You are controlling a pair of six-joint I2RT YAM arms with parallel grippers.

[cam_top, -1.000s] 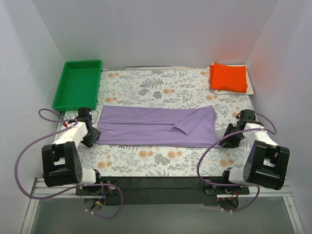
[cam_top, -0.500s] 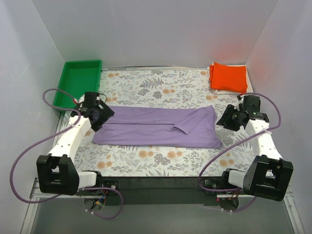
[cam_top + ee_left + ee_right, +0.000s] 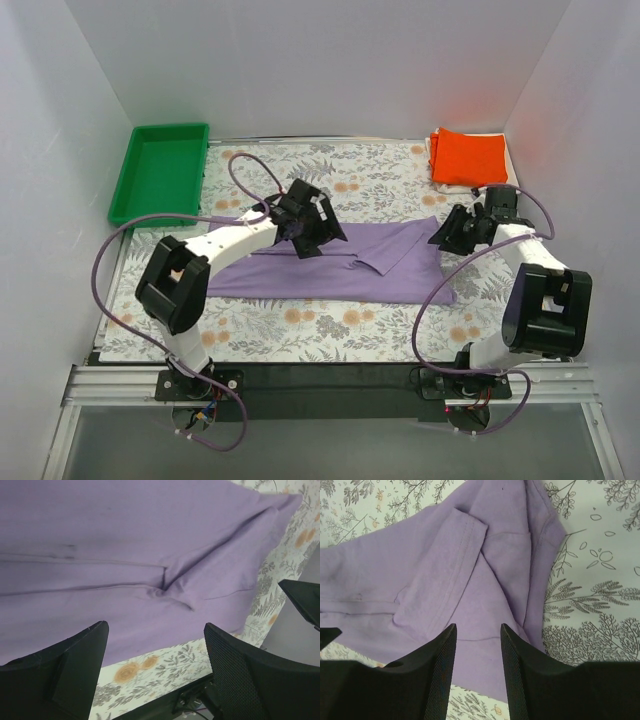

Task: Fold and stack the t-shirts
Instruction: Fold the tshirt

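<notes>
Two released hands, left hand [image 3: 310,232] over the purple shirt [image 3: 380,278] and right hand [image 3: 448,232] at its sleeve end, appear poised for folding.

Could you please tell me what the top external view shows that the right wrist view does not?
Only the top external view: the green plastic tray, and the bright orange folded shirt lying on a whitish folded one. Only the right wrist view: the stitched hem of the folded-in sleeve, beyond the open fingers of the right gripper. Both: the light purple cloth shirt on the flower-printed table cover.
</notes>
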